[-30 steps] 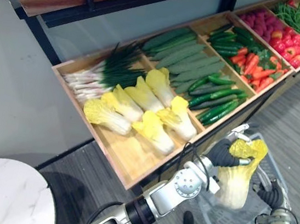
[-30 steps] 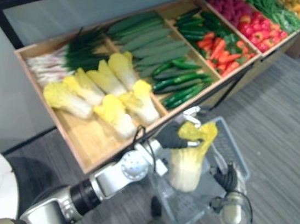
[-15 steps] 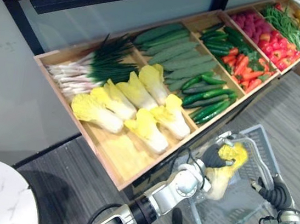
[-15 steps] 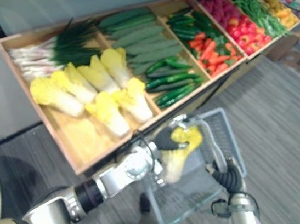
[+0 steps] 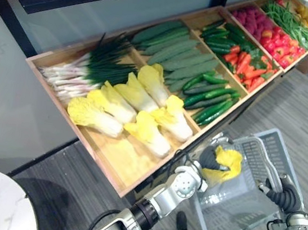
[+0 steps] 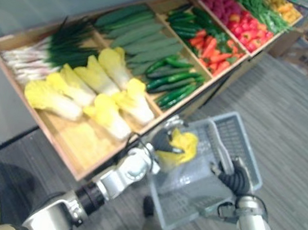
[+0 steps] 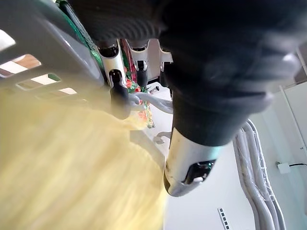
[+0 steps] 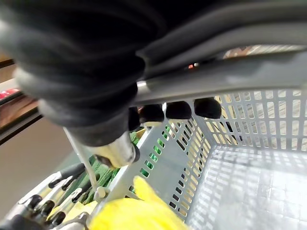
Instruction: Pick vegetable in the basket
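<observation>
Lower right of the frame, the left hand [image 5: 209, 158] is letting go of the leafy top of the cabbage [image 5: 226, 160], and it's come down since a second ago. Back then the whole thing dangled upright above the basket [image 5: 270, 156]; now it sits low at the basket's rim with just yellow leaves showing. Right hand [image 5: 280, 197] has its fingers [image 8: 178, 109] wrapped round the handle [image 8: 230, 74], same as before.

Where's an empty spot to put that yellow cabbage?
The grey basket has a bare floor past the cabbage at the left robot hand. The wooden tray is bare at its front corner, before the other cabbages. The cucumber bins are packed.
</observation>
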Controlling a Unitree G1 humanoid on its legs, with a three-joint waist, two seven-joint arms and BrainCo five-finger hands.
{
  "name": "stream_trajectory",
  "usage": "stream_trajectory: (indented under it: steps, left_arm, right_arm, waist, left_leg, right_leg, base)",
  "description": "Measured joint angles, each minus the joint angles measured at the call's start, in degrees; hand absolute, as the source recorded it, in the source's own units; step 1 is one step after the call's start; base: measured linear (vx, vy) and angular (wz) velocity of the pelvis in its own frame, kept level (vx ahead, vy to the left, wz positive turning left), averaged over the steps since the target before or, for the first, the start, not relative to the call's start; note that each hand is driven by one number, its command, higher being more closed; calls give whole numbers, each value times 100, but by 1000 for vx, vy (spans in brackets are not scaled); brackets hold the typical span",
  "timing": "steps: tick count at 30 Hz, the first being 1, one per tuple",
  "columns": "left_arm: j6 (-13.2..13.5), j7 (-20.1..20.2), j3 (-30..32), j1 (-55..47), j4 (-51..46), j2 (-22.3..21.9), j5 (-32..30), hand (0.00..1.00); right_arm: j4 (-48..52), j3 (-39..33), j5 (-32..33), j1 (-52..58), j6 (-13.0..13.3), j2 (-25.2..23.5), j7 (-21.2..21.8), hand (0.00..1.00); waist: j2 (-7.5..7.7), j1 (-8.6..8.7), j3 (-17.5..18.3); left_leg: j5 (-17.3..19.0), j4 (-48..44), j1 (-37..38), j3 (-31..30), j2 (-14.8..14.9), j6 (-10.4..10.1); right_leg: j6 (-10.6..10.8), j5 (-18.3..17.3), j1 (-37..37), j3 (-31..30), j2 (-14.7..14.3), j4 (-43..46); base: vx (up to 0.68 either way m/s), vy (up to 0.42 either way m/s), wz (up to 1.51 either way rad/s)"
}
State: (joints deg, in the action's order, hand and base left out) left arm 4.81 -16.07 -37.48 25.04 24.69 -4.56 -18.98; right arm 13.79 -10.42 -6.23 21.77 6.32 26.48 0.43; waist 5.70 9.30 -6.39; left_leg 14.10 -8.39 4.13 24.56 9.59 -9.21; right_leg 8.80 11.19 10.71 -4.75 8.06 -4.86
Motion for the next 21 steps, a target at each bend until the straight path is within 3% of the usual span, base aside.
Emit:
stream_trajectory:
  steps: [13,17,21]
  left_arm:
    - [5,96,-45,-8,-86,3,68,0]
    - [6,167,-57,-30,-1027,6,309,0]
    - [134,305,-90,-33,-2665,7,639,0]
  right_arm:
    - [-13,-16,-69,-26,-1,-47,2,100]
    - [-83,-33,-336,-66,-2,-82,-20,100]
    - [-614,-189,-779,-147,-38,-138,-26,100]
  waist:
    - [-1,5,1]
    - [-28,-4,16]
    - [-227,-59,135]
  left_leg:
    - [1,-1,-1,-23,-6,3]
    - [1,-8,-5,-43,10,3]
    - [1,7,8,-195,39,2]
  right_leg:
    - [0,0,-11,10,11,7]
    - [0,1,-33,58,4,8]
    - [0,1,-191,270,14,3]
  base:
    - [1,-13,0]
    - [7,-30,4]
    - [9,-24,18]
